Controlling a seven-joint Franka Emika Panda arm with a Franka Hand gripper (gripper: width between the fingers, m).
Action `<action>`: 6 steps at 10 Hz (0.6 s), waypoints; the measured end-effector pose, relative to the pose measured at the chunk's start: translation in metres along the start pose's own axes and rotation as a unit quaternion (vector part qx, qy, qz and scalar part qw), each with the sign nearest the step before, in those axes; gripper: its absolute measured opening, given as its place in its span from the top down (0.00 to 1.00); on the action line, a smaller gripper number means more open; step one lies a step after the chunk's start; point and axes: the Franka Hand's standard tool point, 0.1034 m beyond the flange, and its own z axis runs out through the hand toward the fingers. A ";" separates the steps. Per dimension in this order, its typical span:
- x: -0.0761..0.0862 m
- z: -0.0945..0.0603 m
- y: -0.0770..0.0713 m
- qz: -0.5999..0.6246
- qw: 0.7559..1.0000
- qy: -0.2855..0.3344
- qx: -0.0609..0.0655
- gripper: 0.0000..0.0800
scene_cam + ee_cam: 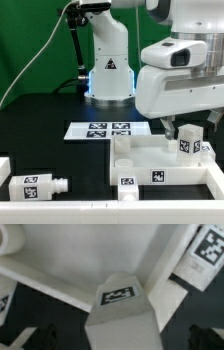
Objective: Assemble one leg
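Observation:
A leg (187,145), a small white post with a square tag, stands upright at the far right of the large flat white square piece (160,160). My gripper (188,133) hangs right over it, one finger on each side. In the wrist view the leg (125,314) sits between the two dark fingertips (32,338), with a gap on both sides, so the gripper (120,339) is open. I cannot tell whether the leg's foot is in a corner socket. A second leg (38,184) lies on its side at the exterior view's front left.
The marker board (103,129) lies in the middle of the black table, before the arm's base (108,70). A raised corner socket (120,150) stands on the square piece's left corner. Another tagged white part (203,255) lies close beside the leg. A white part (4,166) shows at the left edge.

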 end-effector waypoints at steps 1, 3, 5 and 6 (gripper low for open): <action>-0.002 0.004 0.004 -0.035 0.999 0.004 -0.002 0.19; -0.003 0.003 0.007 -0.100 0.995 0.002 -0.006 0.19; -0.003 0.003 0.007 -0.093 0.996 0.002 -0.006 0.39; -0.003 0.003 0.007 -0.093 0.996 0.002 -0.006 0.56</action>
